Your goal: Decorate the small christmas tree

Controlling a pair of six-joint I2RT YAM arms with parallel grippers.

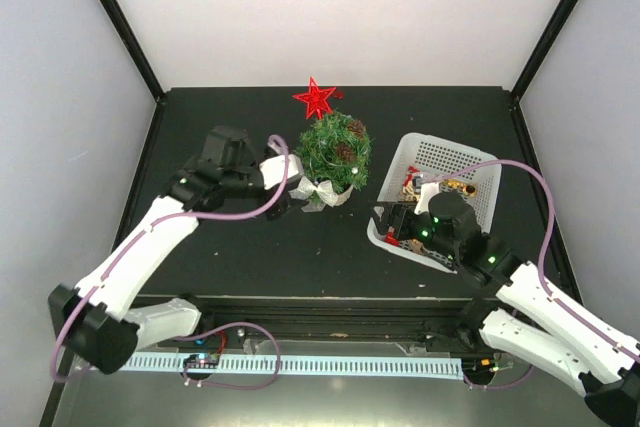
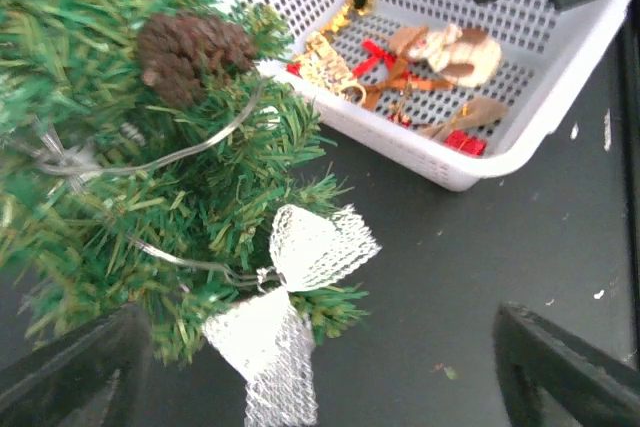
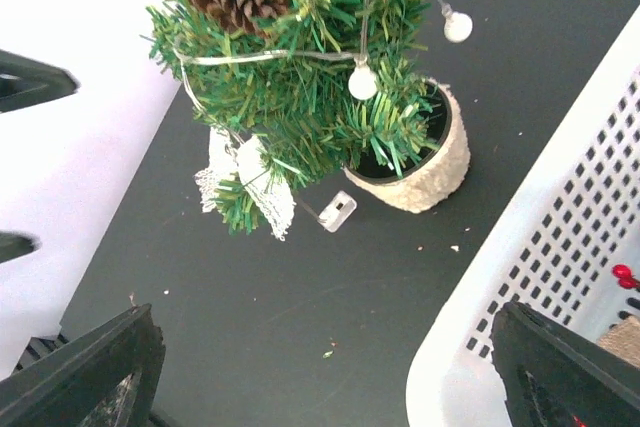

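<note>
The small christmas tree (image 1: 335,150) stands in a cream pot (image 3: 420,162) at the middle of the table. It carries pine cones (image 2: 190,52), a wire of small white bulbs (image 3: 362,82) and a red star (image 1: 316,98) on top. A white mesh bow (image 2: 300,292) hangs from a low front branch. My left gripper (image 1: 290,197) is at that bow, open, and in the left wrist view its fingers (image 2: 70,377) stand wide on either side of the bow, apart from it. My right gripper (image 1: 392,227) is open and holds nothing, high by the basket's near-left corner.
A white perforated basket (image 1: 398,169) right of the tree holds several ornaments (image 2: 420,72) in gold, red and brown. A small clear box (image 3: 338,212) on the light wire lies beside the pot. Black frame posts and white walls bound the dark table.
</note>
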